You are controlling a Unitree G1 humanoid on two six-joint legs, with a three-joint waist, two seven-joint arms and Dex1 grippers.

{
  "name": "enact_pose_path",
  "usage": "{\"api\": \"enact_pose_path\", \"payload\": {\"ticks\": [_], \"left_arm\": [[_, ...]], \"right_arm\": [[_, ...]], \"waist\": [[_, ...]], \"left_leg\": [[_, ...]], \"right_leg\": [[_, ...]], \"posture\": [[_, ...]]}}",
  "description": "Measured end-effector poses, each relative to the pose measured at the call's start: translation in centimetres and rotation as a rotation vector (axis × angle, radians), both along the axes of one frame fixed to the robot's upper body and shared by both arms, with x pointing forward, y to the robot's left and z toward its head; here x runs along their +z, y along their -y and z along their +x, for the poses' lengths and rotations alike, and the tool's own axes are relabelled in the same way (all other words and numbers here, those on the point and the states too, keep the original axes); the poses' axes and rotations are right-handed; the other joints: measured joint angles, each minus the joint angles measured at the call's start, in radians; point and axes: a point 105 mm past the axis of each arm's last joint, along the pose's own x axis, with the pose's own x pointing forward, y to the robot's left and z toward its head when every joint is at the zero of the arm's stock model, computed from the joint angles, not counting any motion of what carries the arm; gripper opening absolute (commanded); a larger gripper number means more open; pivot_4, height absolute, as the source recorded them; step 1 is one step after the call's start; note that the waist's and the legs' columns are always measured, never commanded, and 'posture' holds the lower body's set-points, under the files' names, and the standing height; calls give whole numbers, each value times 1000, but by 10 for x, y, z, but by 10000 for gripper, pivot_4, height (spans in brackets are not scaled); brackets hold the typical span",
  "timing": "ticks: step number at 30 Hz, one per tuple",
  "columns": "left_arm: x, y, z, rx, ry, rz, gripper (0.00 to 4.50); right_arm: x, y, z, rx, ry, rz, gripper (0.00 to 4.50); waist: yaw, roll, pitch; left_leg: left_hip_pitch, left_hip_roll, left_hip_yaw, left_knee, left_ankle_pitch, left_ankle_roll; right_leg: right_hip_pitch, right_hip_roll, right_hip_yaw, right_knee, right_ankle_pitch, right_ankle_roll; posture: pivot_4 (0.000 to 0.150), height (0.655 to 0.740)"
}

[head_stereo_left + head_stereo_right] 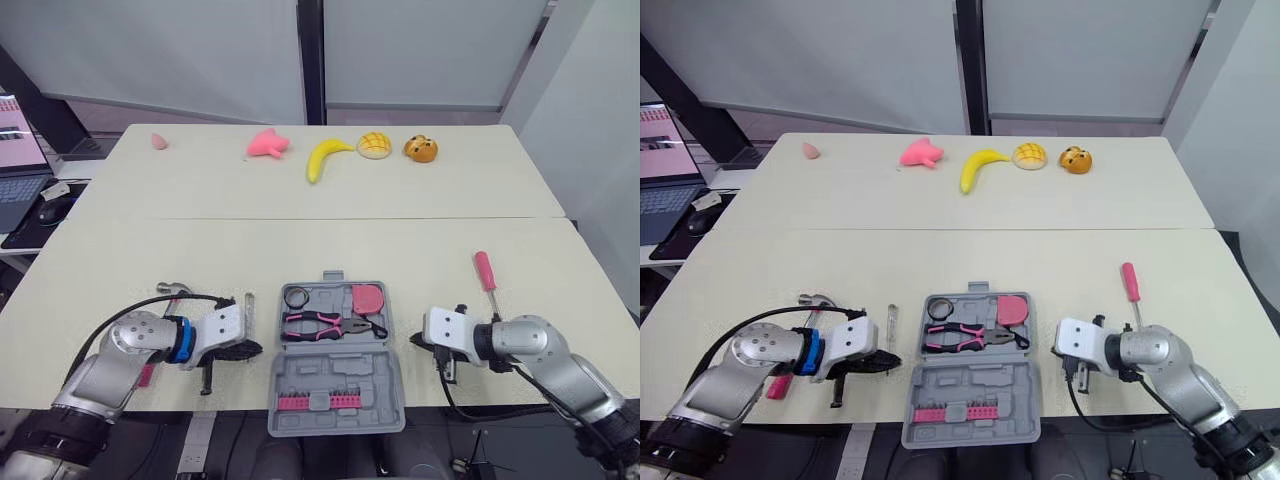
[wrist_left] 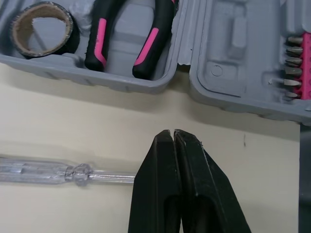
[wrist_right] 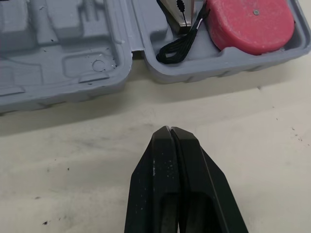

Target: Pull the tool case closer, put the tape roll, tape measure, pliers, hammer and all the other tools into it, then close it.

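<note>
Left wrist view | my left claw (image 2: pixel 174 133), right claw (image 3: pixel 170 130) were clenched empty | tool case (image 1: pixel 335 376) held tape roll (image 1: pixel 297 297), pliers (image 1: pixel 325 323), tape measure (image 1: pixel 368 298) | hammer (image 1: pixel 172 289), screwdrivers (image 2: pixel 43 171) lay outside, lid open

The left arm (image 1: pixel 118 358) is rounded silver-grey metal, with a bright blue ring (image 1: pixel 179 340) at the wrist and a white boxy housing (image 1: pixel 222 328) beyond it. A black cable (image 1: pixel 135 305) arcs over the forearm. The left gripper (image 2: pixel 173 133) ends in two glossy black fingers (image 2: pixel 155 189) — wedge-shaped, tapering to blunt tips. The right arm (image 1: pixel 548 358) is the same silver-grey, with a black wrist band (image 1: pixel 490 340), a white block (image 1: pixel 447 330) and a thin black lead (image 1: pixel 447 390) beneath. The right gripper (image 3: pixel 170 129) has matching black wedges, flecked with pale specks.
</note>
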Motion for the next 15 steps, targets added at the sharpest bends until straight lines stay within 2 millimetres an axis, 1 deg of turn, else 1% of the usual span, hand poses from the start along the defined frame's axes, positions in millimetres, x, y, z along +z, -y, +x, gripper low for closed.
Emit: {"api": "enact_pose_path", "payload": {"ticks": [2,4,8,15], "left_arm": [[-5,3,2,5,-5,-1,415],[-7,10,6,4,6,-14,415],[-8,20,12,-5,26,-28,415],[-8,24,15,-3,33,-33,415]], "right_arm": [[-5,-4,1,7,-11,-1,0],[-10,-8,2,14,-23,-4,0],[-10,-11,2,32,-26,-12,0],[-11,-17,1,34,-39,-6,0]], "waist": [[1,0,0],[2,0,0],[4,0,0],[3,0,0]], "left_leg": [[0,0,0,0,0,0],[-1,0,0,0,0,0],[-1,0,0,0,0,0],[1,0,0,0,0,0]], "right_leg": [[0,0,0,0,0,0],[0,0,0,0,0,0],[0,0,0,0,0,0],[1,0,0,1,0,0]], "posture": [[1500,7255],[1500,7255],[1500,7255],[1500,7255]]}}
